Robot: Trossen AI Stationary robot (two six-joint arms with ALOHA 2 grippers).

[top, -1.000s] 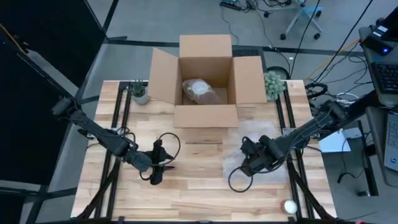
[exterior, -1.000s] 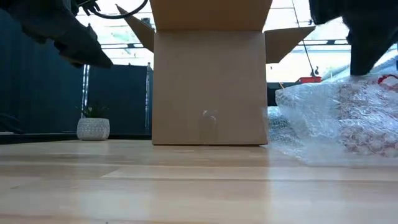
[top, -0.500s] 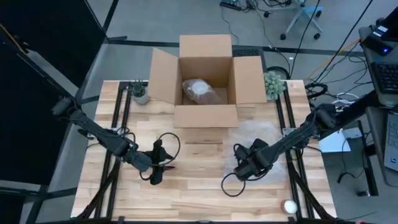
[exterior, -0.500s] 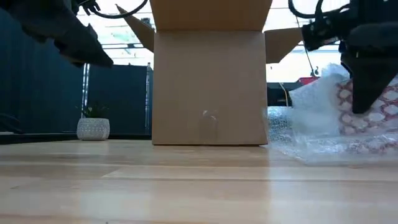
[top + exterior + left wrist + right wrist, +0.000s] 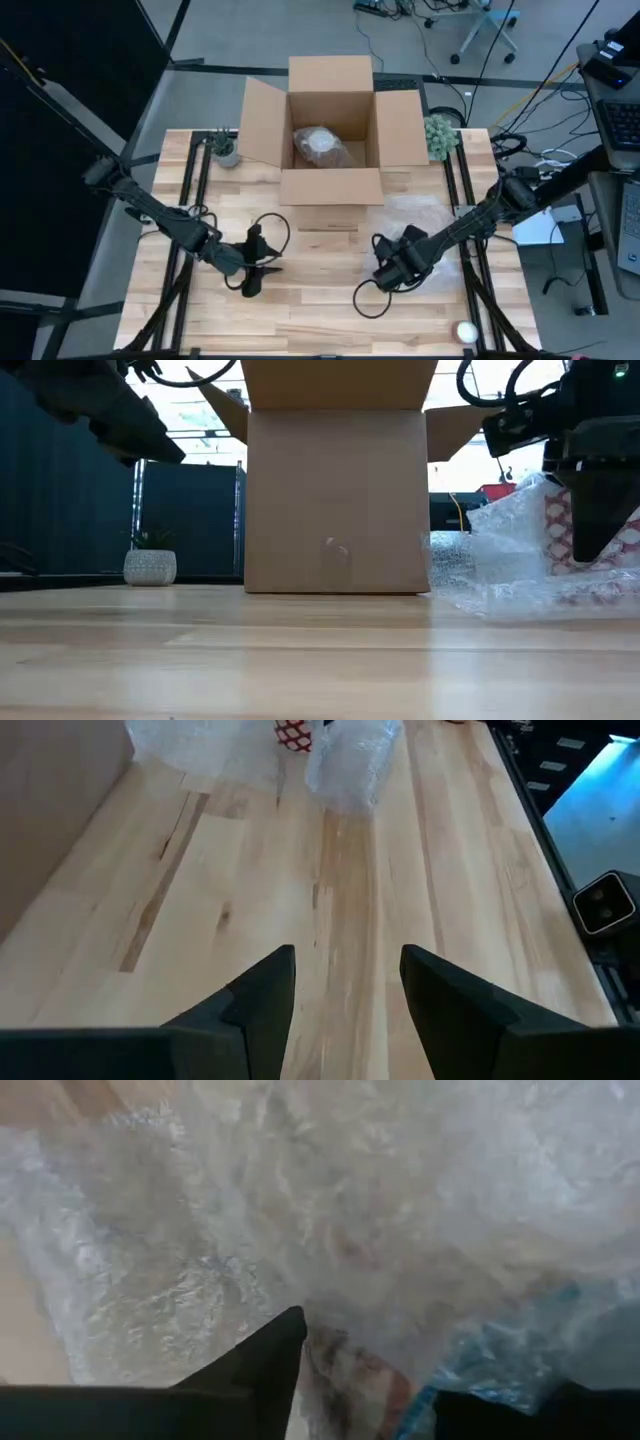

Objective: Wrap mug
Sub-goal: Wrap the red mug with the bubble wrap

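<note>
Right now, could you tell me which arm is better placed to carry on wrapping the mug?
The right. Its gripper is already down on the bubble wrap round the mug, while the left gripper hangs open over bare table.

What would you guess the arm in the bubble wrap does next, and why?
Probably the right gripper keeps folding the bubble wrap over the red-patterned mug, since the mug's side shows uncovered in the low view. The left gripper hangs open above bare table, away from the wrap.

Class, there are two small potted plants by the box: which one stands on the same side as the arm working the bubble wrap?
The bushy pale plant beside the box's right flap, on the right gripper's side; the other plant sits left.
</note>
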